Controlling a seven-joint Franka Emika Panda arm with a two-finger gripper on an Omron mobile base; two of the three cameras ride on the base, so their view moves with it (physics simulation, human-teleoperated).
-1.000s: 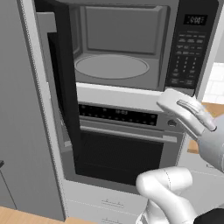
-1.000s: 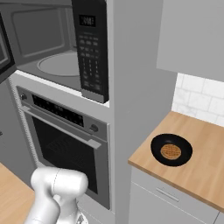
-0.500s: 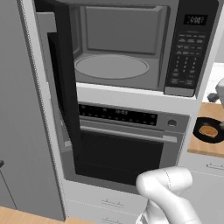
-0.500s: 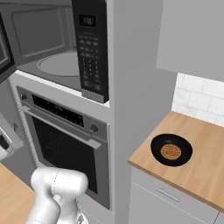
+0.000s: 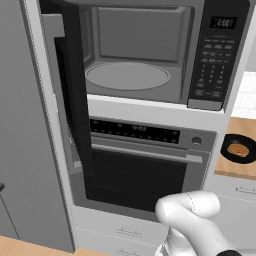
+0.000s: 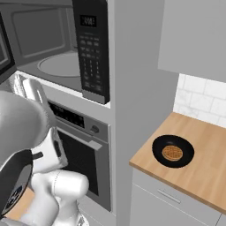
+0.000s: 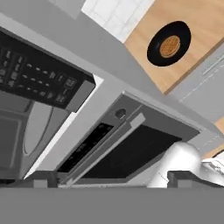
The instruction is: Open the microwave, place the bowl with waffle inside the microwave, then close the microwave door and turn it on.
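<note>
Microwave door (image 5: 75, 115) is swung fully open to the left, so the cavity of the microwave (image 5: 145, 55) is exposed with the turntable (image 5: 127, 76) bare. Judging by that, step one is done and the step in hand is fetching the bowl.

The bowl with waffle (image 6: 172, 151) sits on the wood counter (image 6: 207, 176) to the right of the appliance column, well apart from the microwave and lower than its cavity floor. Waffle looks centred in the bowl.

Gripper (image 7: 111, 180) hangs in front of the oven (image 5: 145, 165), camera rolled, aimed roughly between the keypad (image 7: 39, 78) and the counter. Fingers: just the two tips at the bottom of the hand view, set wide apart with nothing between them, so released and empty.

How I'd run the pick:
- Swing right, clear of the column corner, then come down over the bowl from above.
- Bowl is shallow, so pinch the rim on the near side, one finger inside and one outside, not across the waffle.
- Lift level. A rim grasp will likely want to tip, and the waffle could slide.
- Carry it up over the oven panel and enter the cavity straight, staying away from the open door edge.
</note>
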